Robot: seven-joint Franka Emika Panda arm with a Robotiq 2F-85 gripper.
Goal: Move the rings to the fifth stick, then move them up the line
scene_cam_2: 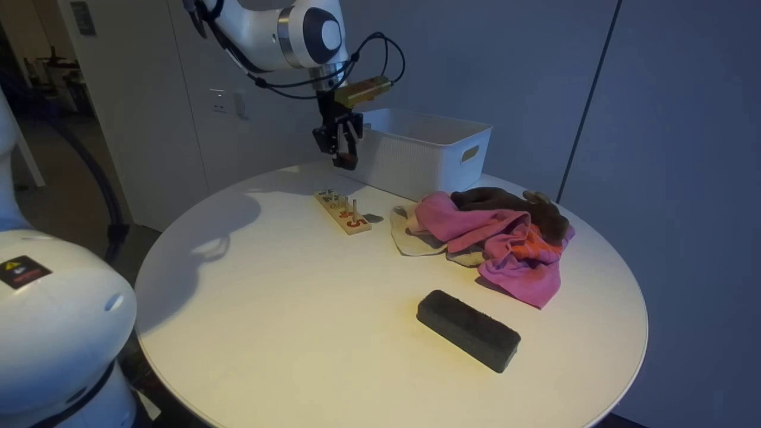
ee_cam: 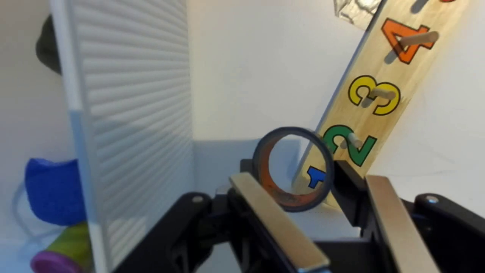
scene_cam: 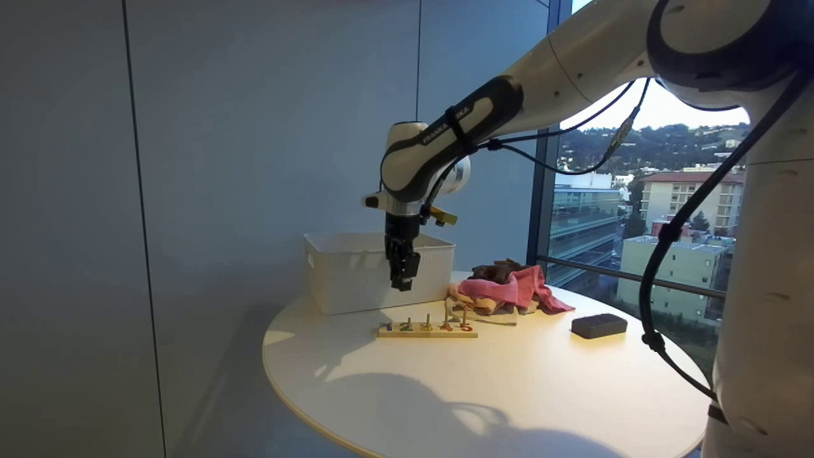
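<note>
Ring (ee_cam: 264, 163) clasped in the claw (ee_cam: 293, 170), wrist view's centre; in an exterior view, arm (scene_cam: 559, 73) lettered FRANKA, lower-centre rack (scene_cam: 427, 334) numbered 1–5.

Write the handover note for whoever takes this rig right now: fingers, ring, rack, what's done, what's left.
Fingers: closed on the ring, held up above the table near the white box.
Rack: on the table, apart from the box; no ring shows on its pegs.
Done: ring picked up, not yet on a peg.
Left: put it on peg 5, which is bare, then work up the row. No second ring is visible.
</note>
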